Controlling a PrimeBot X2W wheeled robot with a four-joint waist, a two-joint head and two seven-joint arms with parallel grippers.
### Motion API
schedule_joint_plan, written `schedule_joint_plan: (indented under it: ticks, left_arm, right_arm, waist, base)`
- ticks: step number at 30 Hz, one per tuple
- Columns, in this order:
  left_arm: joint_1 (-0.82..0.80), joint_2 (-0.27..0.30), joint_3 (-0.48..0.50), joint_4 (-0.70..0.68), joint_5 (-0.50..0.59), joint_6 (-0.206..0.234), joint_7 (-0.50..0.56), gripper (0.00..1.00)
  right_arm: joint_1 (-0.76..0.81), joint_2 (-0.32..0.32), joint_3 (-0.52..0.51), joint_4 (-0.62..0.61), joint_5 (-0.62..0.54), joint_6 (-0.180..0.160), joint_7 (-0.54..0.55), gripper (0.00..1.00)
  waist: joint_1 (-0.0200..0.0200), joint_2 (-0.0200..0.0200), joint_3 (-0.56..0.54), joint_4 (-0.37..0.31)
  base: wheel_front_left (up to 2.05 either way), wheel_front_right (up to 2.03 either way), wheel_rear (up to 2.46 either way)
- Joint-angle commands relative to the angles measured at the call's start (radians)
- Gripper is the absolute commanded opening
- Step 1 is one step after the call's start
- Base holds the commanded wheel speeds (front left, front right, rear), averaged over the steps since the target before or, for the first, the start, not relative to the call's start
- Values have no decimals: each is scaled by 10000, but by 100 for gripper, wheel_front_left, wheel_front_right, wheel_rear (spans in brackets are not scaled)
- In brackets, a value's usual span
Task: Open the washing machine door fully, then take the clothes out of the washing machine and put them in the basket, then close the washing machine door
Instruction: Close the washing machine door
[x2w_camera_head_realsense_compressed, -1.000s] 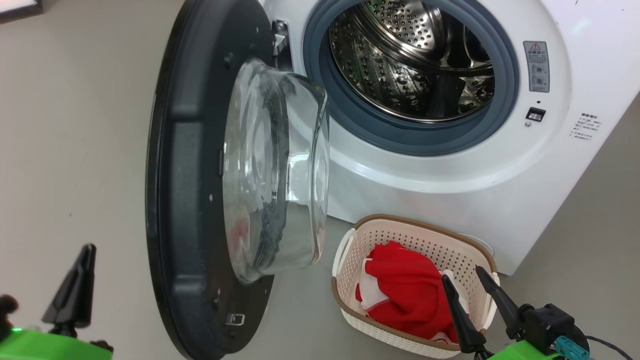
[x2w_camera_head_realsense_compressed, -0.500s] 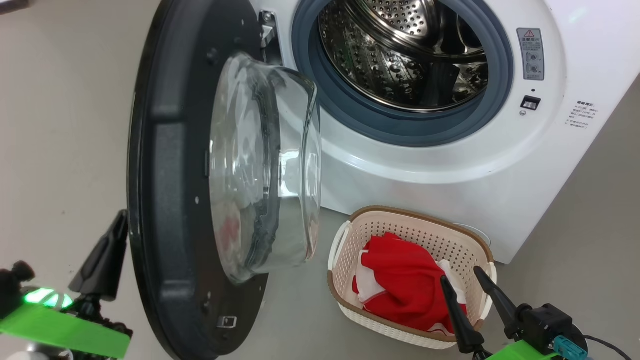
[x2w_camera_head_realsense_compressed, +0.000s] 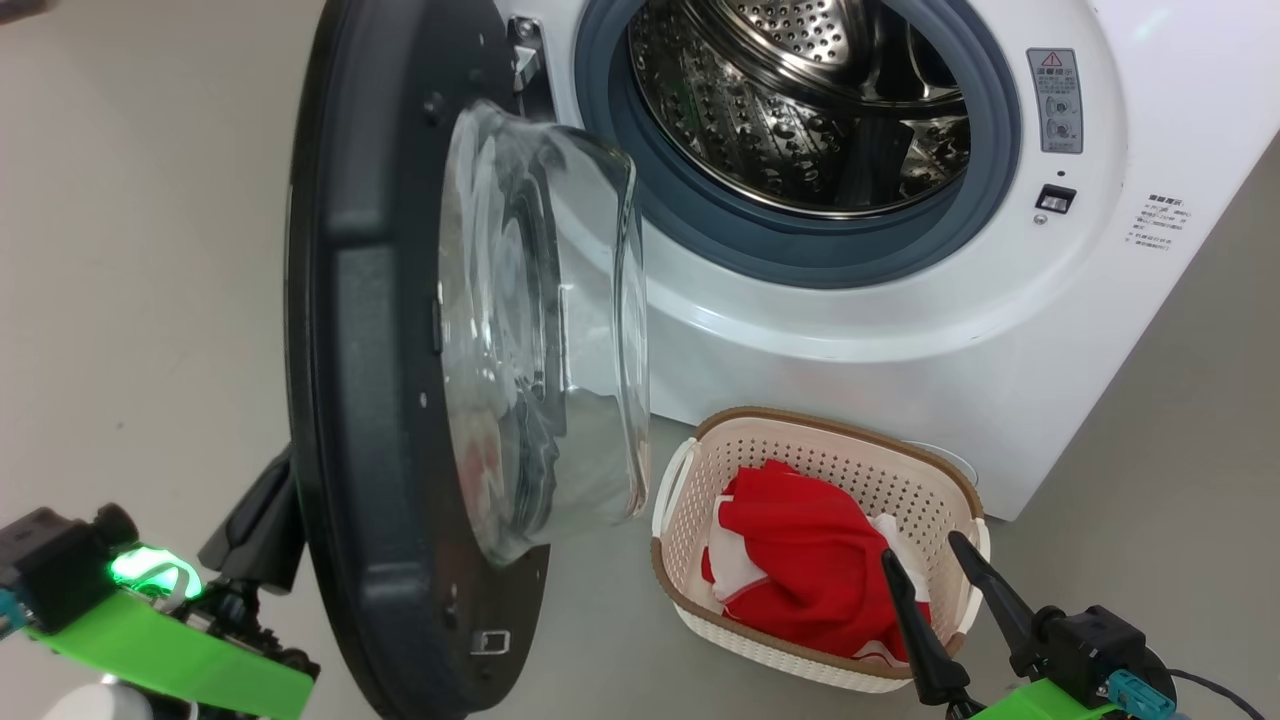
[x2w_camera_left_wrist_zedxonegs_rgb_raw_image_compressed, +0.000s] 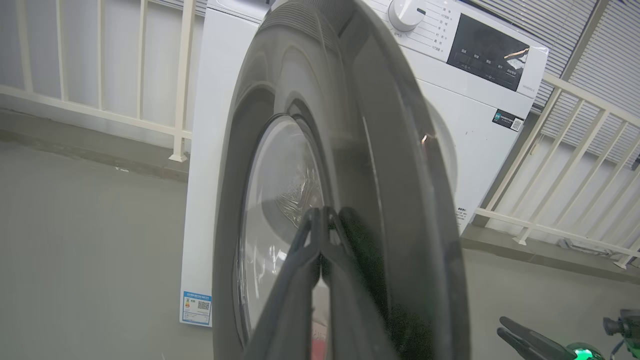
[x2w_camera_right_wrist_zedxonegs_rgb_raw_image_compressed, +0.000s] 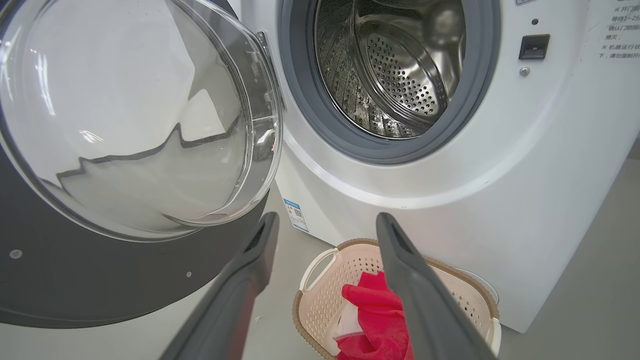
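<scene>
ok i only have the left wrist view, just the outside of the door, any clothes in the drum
observer: none visible in the steel drum, as far as the head and right wrist views see in.
operator: where are they then
observer: red clothes lie in the basket on the floor before the washing machine.
operator: and the right claw
observer: right claw open, holding nothing, close by the basket.

Clothes (x2w_camera_head_realsense_compressed: 800, 570) in basket (x2w_camera_head_realsense_compressed: 830, 445) before the washing machine (x2w_camera_head_realsense_compressed: 900, 360), right of its door (x2w_camera_head_realsense_compressed: 370, 400).
</scene>
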Motion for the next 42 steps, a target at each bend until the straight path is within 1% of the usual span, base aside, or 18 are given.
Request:
schedule_joint_plan:
  ticks: [1, 8, 14, 21, 28, 37, 42]
  left_arm:
    - [-627, 412, 235, -356, 120, -67, -88, 0]
    - [-1308, 386, -690, -236, 342, -67, -88, 0]
    - [-2264, 216, -1629, -50, 409, -67, -88, 0]
    - [-3190, -72, -2277, 362, 504, -67, -88, 0]
    - [-4060, -536, -2621, 970, 519, -67, -88, 0]
    - [-4988, -812, -3170, 1745, 445, -67, -88, 0]
    - [-5474, -870, -3365, 2165, 357, -67, -88, 0]
  right_arm:
    - [-392, -31, 225, -216, -74, 63, -67, 100]
    - [-438, -31, 190, -230, -73, 63, -67, 100]
    - [-547, -31, 165, -245, -69, 63, -67, 100]
    - [-685, -31, 138, -279, -87, 63, -67, 100]
    - [-851, -31, 63, -330, -112, 63, -67, 100]
    - [-1049, -31, 11, -393, -94, 63, -67, 100]
    - [-1129, -31, -77, -416, -51, 63, -67, 100]
  waist:
    - [0, 0, 16, -26]
    - [0, 0, 120, -108]
    - [0, 0, 251, -332]
    - [0, 0, 487, -673]
    - [0, 0, 806, -1071]
    - [0, 0, 1182, -1592]
    - [0, 0, 1440, -1920]
  base:
    - [0, 0, 0]
    - [0, 0, 0]
    - [0, 0, 0]
    - [0, 0, 0]
    - [0, 0, 0]
    - [0, 0, 0]
    - [0, 0, 0]
